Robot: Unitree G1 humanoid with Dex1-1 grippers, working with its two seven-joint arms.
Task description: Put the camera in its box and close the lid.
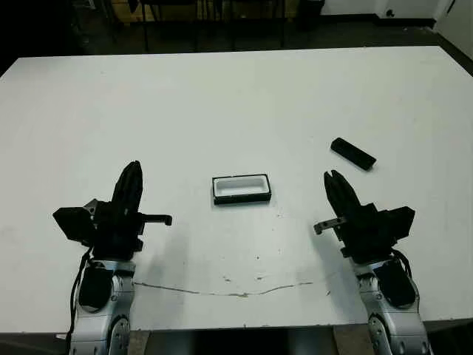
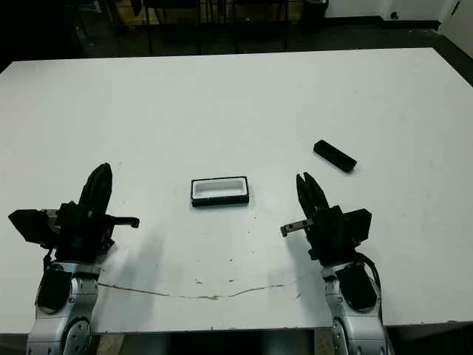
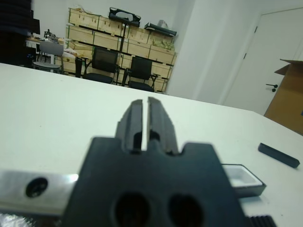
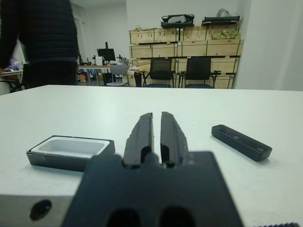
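Resting low at the near edge of the white surface (image 1: pixel 236 103), both arms, neither touching anything. Left end effector (image 1: pixel 130 180) with fingers pressed nearly together, only a thin slit showing in its wrist view, holding nothing. Right end effector (image 1: pixel 337 186) likewise drawn together and empty, pointed toward the far side.

Lying just beyond and between them, roughly central, the box (image 1: pixel 242 188): open, white lining bare, nothing inside. Sitting farther off on the right side, past the right end effector and well apart from the box, the camera (image 1: pixel 353 154), flat on the surface and angled, untouched. Not found in any view, the lid; impossible to say where it lay.

Seen beyond the far edge in the wrist views: chairs, stacked wooden crates, a door, and a person in dark clothing standing off to one side.

Judged from this layout, nothing of the task done yet: camera still outside, box still uncovered. Left to do, every step: reaching for the camera, most likely with the right arm as the nearer one, carrying it across, setting it lengthwise into the lining, then locating the lid and fitting it over.
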